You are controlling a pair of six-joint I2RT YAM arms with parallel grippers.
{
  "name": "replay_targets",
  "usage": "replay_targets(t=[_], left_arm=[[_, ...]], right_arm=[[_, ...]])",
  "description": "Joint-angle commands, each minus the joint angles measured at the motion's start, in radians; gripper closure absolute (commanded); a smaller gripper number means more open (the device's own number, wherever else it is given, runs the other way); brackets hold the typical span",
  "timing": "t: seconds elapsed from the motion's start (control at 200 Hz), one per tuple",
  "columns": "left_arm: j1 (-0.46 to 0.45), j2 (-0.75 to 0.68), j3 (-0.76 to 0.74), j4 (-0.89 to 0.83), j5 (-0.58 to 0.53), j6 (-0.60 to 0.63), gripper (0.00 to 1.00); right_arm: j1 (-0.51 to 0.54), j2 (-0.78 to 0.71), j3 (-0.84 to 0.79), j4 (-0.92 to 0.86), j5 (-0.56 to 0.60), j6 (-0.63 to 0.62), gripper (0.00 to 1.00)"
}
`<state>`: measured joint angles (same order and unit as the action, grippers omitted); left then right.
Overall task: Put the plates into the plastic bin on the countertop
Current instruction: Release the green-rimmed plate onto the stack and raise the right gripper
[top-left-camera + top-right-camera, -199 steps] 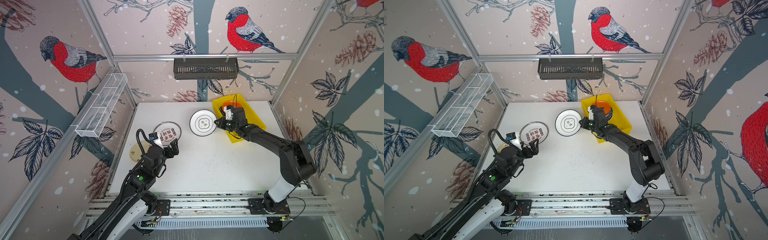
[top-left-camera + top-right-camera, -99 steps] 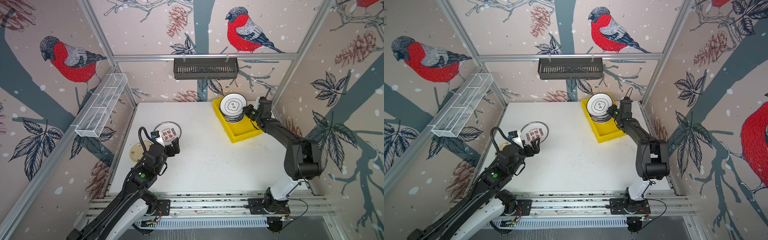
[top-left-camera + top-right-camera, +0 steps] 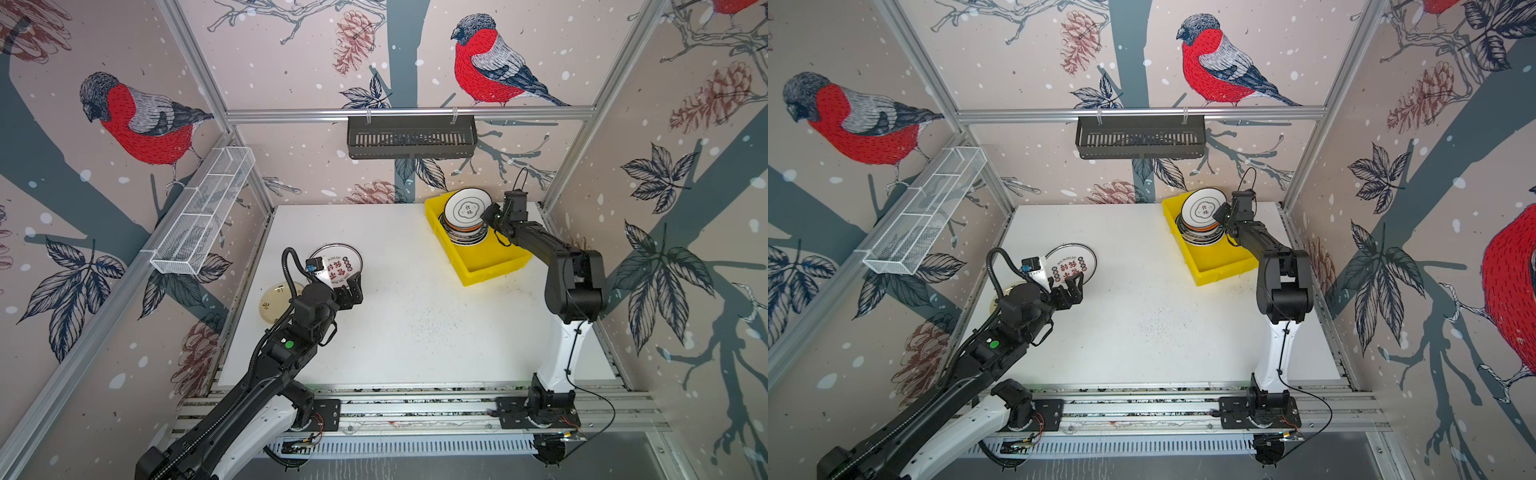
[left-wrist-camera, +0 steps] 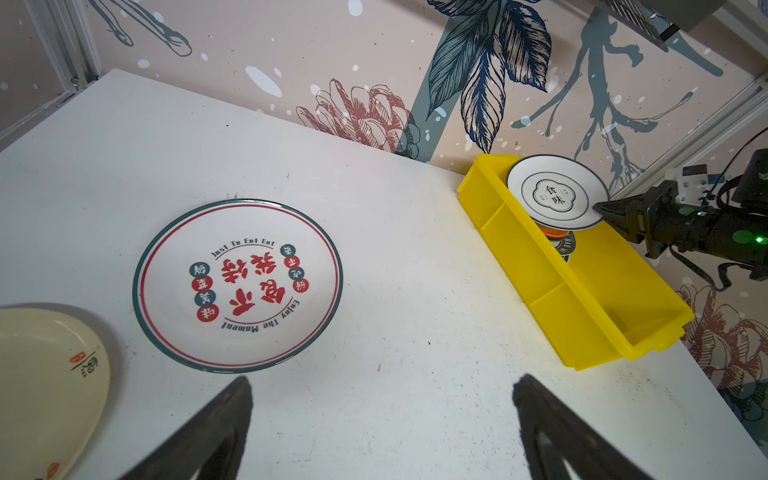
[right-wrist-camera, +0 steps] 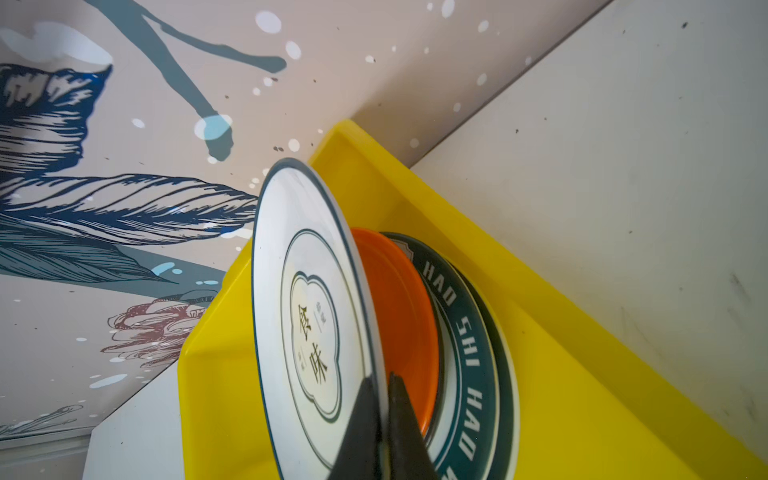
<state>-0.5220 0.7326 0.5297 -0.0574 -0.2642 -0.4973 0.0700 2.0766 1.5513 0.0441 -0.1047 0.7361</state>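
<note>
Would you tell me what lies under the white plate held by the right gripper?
Beneath the white plate sits an orange plate, on a dark green lettered plate, stacked in the yellow bin. Further rims show below, but their faces and number are covered.

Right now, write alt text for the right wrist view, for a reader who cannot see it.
The right gripper pinches the rim of a white plate printed with Chinese characters, holding it just over an orange plate and a green-rimmed plate stacked in the yellow bin. White countertop and leaf-patterned wall lie behind.
</note>
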Motion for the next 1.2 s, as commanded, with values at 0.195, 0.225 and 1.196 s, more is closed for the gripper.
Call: replay_targets(t=[0.195, 0.225, 1.196], left_arm=[[-0.003, 0.031, 0.004, 0.042, 0.009, -0.018, 0.03], [-0.002, 0.034, 0.003, 0.044, 0.008, -0.018, 0.03], [0.221, 0.323, 0.037, 0.125, 0.05, -0.121, 0.03]], right_arm=[[0.015, 0.073, 0.093, -0.062, 0.007, -0.036, 0.66], [0.019, 0.071, 0.09, -0.068, 0.008, -0.04, 0.55], [0.337, -0.344, -0.242, 0.01, -0.261, -0.213, 0.0]])
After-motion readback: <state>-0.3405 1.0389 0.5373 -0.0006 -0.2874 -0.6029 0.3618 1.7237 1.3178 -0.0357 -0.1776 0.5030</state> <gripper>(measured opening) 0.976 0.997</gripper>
